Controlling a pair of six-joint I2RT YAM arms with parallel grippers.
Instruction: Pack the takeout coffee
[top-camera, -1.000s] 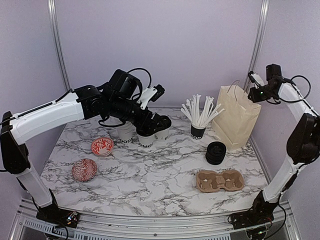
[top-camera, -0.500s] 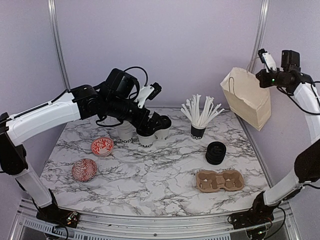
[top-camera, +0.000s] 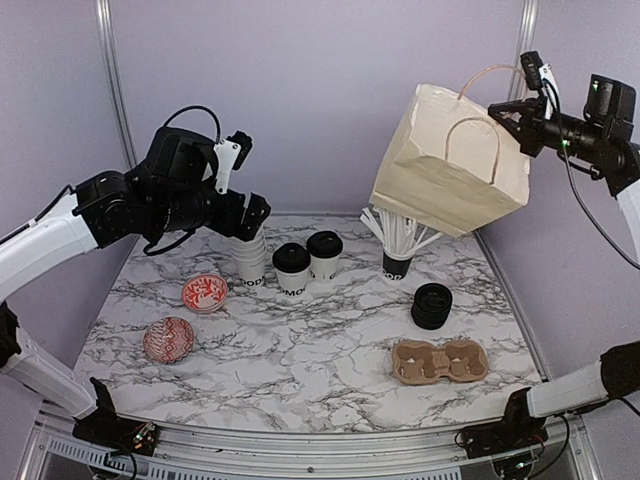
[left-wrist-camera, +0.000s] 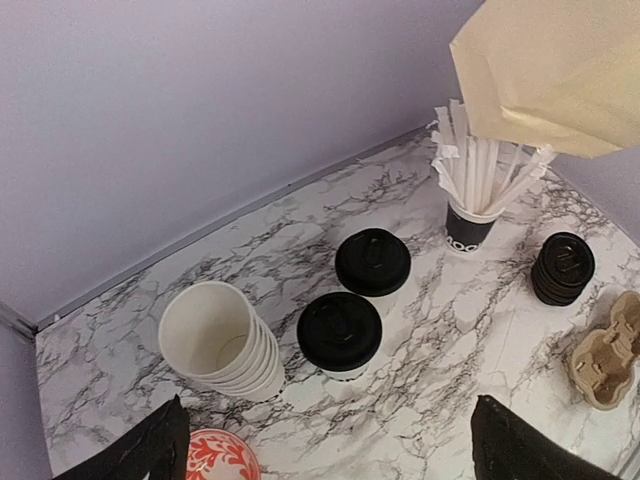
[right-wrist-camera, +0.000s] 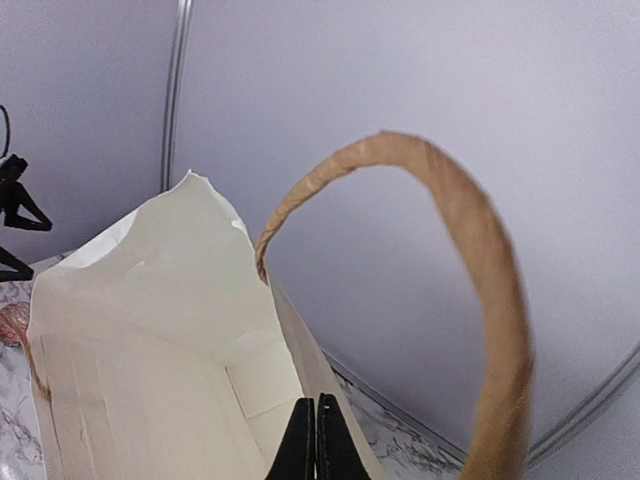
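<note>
Two lidded cups (top-camera: 293, 259) stand touching, mid-bench (top-camera: 330, 340) near the far edge. My left jaws hang wide above the stack (top-camera: 250, 262). Right jaws pinch the bag (top-camera: 450, 170), dangling tilted over the stirrers (top-camera: 400, 232); lowered carelessly, it could topple them.

Cream paper bag (top-camera: 450, 170) up in air at right, tilted, handles on top, low corner covering stirrer tips. Black cup of white stirrers (top-camera: 396, 264) under it on marble table (top-camera: 300, 350). Stack of black lids (top-camera: 432, 305) in front of that, cardboard cup carrier (top-camera: 440, 361) nearer still. Lidless white cup stack (top-camera: 250, 262) back left. Red patterned bowl (top-camera: 204, 292) open side up, second red bowl (top-camera: 168, 339) looks flipped, near it.
</note>
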